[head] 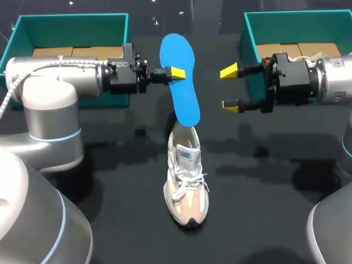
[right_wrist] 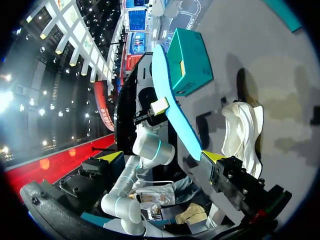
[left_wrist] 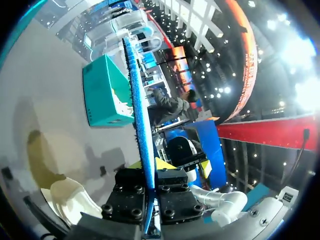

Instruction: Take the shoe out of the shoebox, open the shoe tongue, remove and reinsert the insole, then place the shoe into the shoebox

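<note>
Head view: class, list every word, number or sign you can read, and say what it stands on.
No text can be read.
On the tongue of the sneaker, a small blue mark: too blurred to read.
On the blue insole: no print visible.
On the left teal shoebox and the right teal shoebox: no print visible.

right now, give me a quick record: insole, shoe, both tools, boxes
insole: blue, held up, lower end clear of the shoe's opening
shoe: sole down, toe toward the camera
left tool: shut on the insole
right tool: open, beside the insole, apart from it
left box: teal, back left
right box: teal, back right
</note>
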